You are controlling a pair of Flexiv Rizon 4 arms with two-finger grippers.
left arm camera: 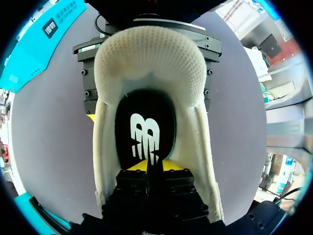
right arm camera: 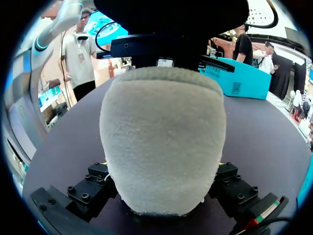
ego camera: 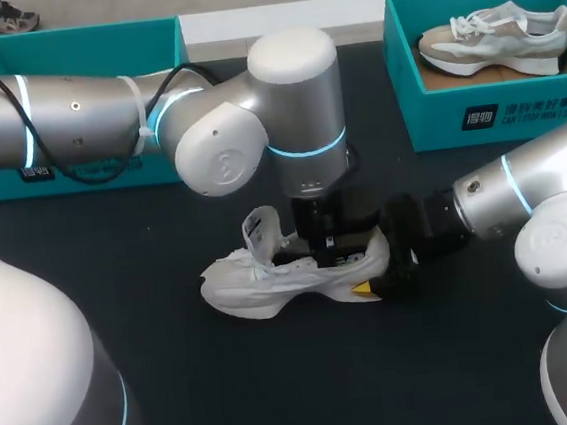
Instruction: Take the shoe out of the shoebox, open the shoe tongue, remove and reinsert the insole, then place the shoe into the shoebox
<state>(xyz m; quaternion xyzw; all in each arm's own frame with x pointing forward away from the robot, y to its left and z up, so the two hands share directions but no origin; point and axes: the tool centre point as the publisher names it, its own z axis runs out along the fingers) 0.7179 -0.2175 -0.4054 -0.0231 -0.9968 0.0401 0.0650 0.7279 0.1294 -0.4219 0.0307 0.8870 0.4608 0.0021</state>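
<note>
Dark, matte desk (ego camera: 120,288) carries everything. The left silver arm (ego camera: 103,114) comes in from the left and bends down over the middle; the right silver arm (ego camera: 533,198) comes in low from the right.

Two teal cardboard shoeboxes stand at the desk's far edge. The left teal shoebox (ego camera: 76,42) is partly behind the left arm. The right teal shoebox (ego camera: 495,112) holds a beige and white sneaker (ego camera: 493,37) lying on its side.

The task's thing, a white mesh sneaker (ego camera: 289,272), stands upright on its sole in the middle of the desk, well apart from both boxes. Its toe points left and its white tongue (ego camera: 262,230) is pulled up and forward.

The left tool (ego camera: 322,247) points straight down into the sneaker's opening. In the left wrist view its fingers are pressed close together, their yellow tips down on the black insole with a white logo (left arm camera: 145,122). Whether they nip the insole cannot be told.

The right tool (ego camera: 378,272) pinches the sneaker's heel (right arm camera: 161,142) from both sides. One yellow fingertip (ego camera: 364,288) shows by the sole in the head view.
</note>
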